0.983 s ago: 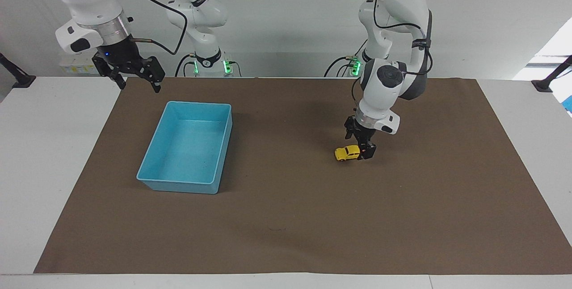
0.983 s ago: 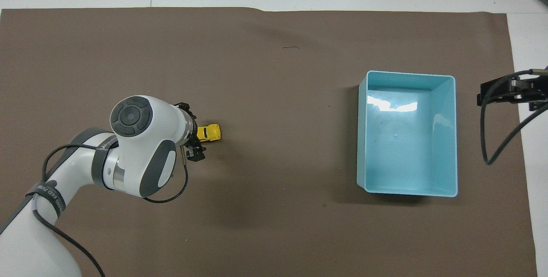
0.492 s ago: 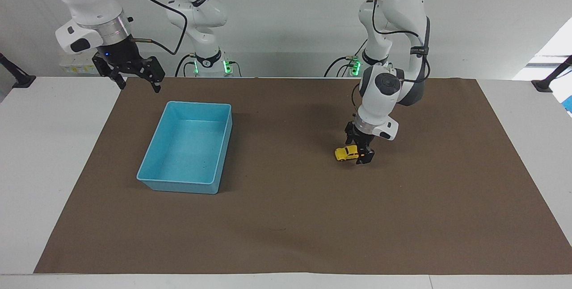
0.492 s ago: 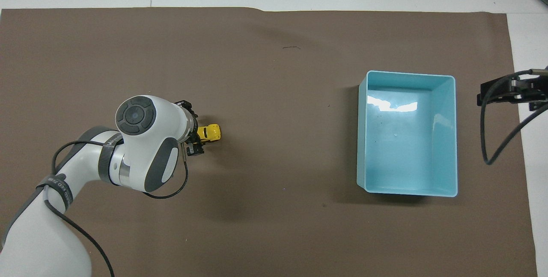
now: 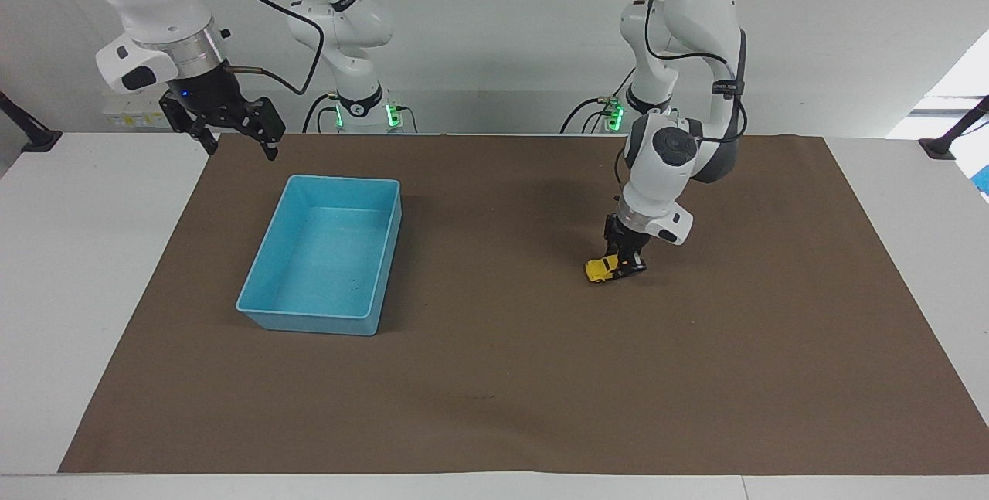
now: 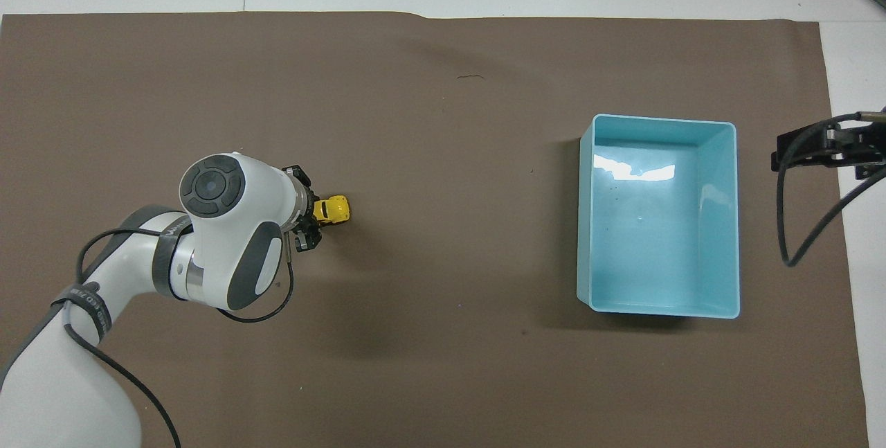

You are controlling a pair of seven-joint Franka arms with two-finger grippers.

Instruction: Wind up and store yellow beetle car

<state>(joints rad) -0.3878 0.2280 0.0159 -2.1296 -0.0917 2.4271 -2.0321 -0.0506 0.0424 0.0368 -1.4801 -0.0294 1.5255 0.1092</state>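
Note:
The yellow beetle car (image 5: 602, 269) (image 6: 331, 209) rests on the brown mat toward the left arm's end of the table. My left gripper (image 5: 624, 264) (image 6: 309, 221) is down at mat level, shut on the car's end that points toward the left arm's side; the rest of the car sticks out toward the bin. A light blue bin (image 5: 266, 307) (image 6: 725, 226) stands empty toward the right arm's end. Up in the air, over the mat's edge near that bin, my right gripper (image 5: 236, 138) (image 6: 817, 150) hangs open with nothing in it, its arm waiting.
The brown mat (image 5: 494, 376) covers most of the white table. A dark bracket (image 5: 946, 146) sits on the bare table at the left arm's end, and another (image 5: 35, 141) at the right arm's end.
My left gripper has closed on the car's end. The car has shifted slightly and tilted. The right arm has not moved.

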